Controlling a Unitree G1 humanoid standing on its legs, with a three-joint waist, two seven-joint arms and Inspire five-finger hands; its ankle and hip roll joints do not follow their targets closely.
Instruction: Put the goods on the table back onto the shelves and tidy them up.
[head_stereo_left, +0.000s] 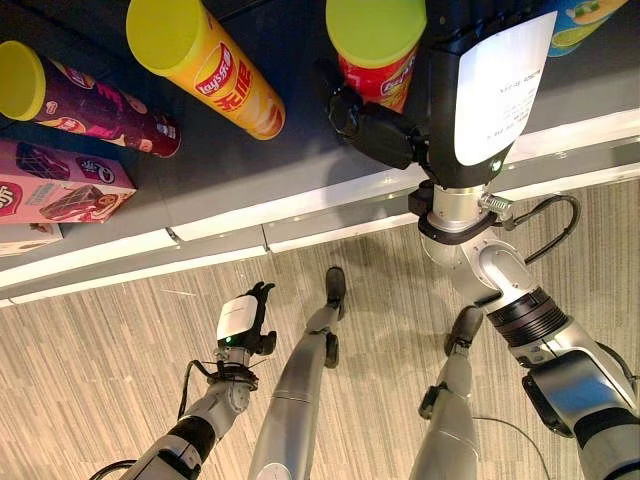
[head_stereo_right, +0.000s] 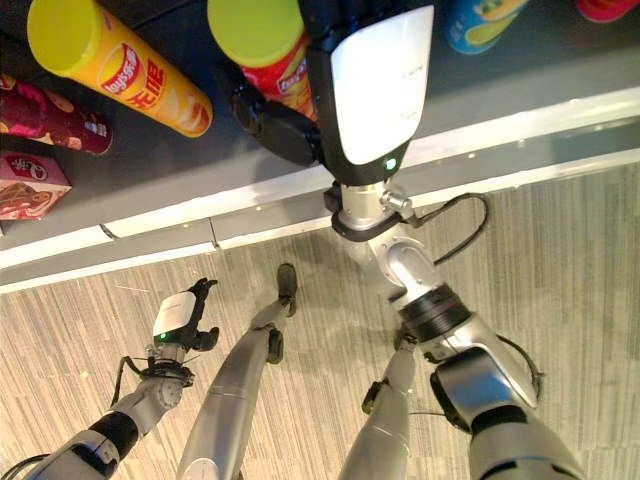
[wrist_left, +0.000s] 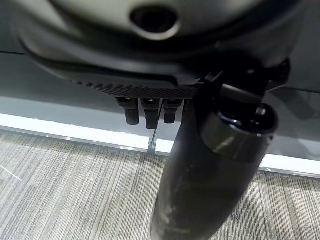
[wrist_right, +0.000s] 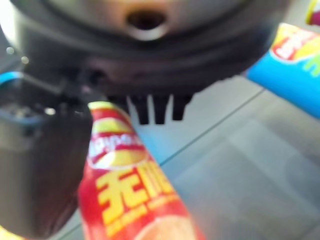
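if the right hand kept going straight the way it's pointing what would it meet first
Most likely the red chip can with the green lid. The right hand is already up against it: the can lies between thumb and fingers in the right wrist view, though whether they actually grip it is unclear. Beyond it, the dark table.

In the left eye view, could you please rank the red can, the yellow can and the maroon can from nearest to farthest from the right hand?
1. Red can, beside the right hand, at its thumb.
2. Yellow can, further left on the table.
3. Maroon can, far left.
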